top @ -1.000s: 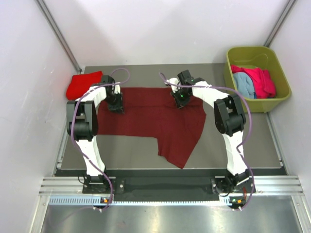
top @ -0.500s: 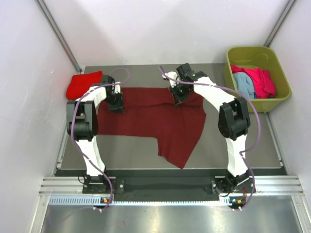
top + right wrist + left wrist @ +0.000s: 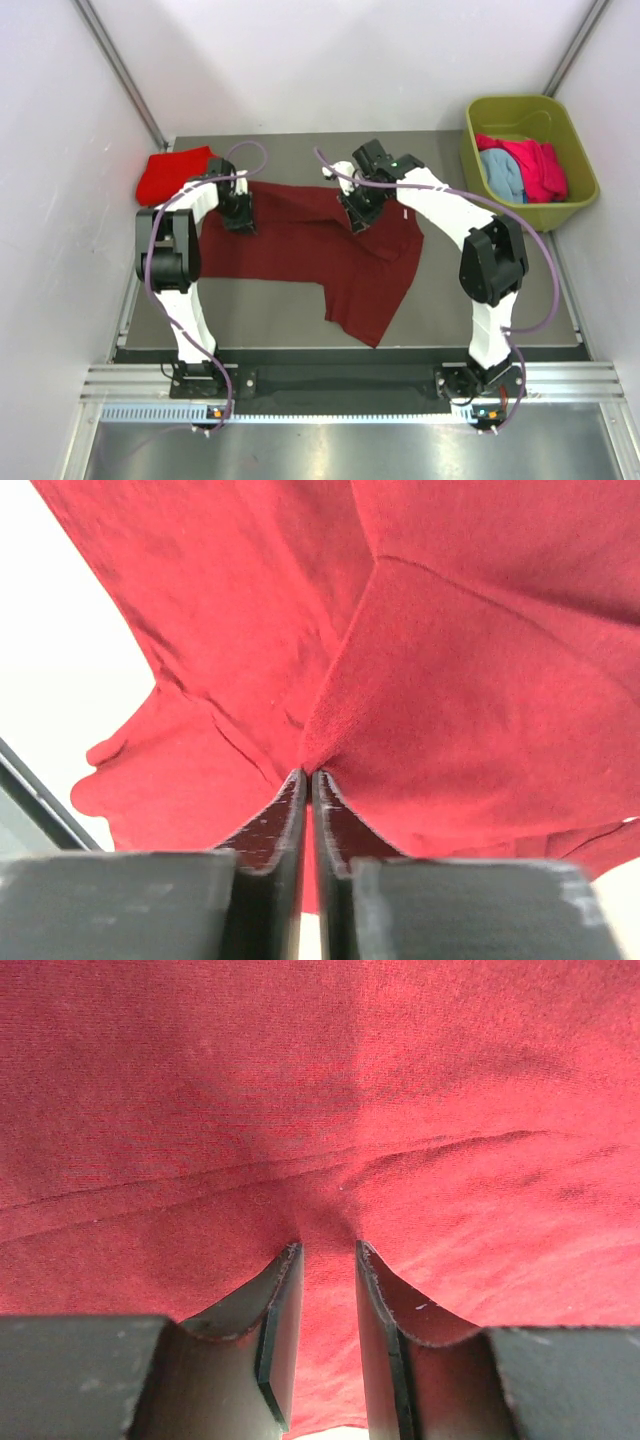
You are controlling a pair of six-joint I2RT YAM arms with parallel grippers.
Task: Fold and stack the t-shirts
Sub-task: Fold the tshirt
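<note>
- Top external view: the maroon t-shirt [image 3: 300, 250] lies mid-table, long axis 9 to 3 o'clock, with one flap trailing to 6 o'clock over bare table [image 3: 260, 320]
- Right gripper [image 3: 357, 215], clamped tight on the shirt's 3 o'clock part, holds it lifted; the fold likely runs toward 9 o'clock
- Left gripper [image 3: 240, 214] is part open just over the 9 o'clock end
- Beyond: red t-shirt [image 3: 172, 172] at 10 o'clock, tub [image 3: 512, 99] at 2 o'clock

Table: grey flat tabletop [image 3: 250, 320], my work surface.
Centre: dark maroon cloth t-shirt [image 3: 300, 248], spread.
Far left: bright red t-shirt [image 3: 172, 172], folded.
Far right: olive-green plastic tub [image 3: 512, 100].
</note>
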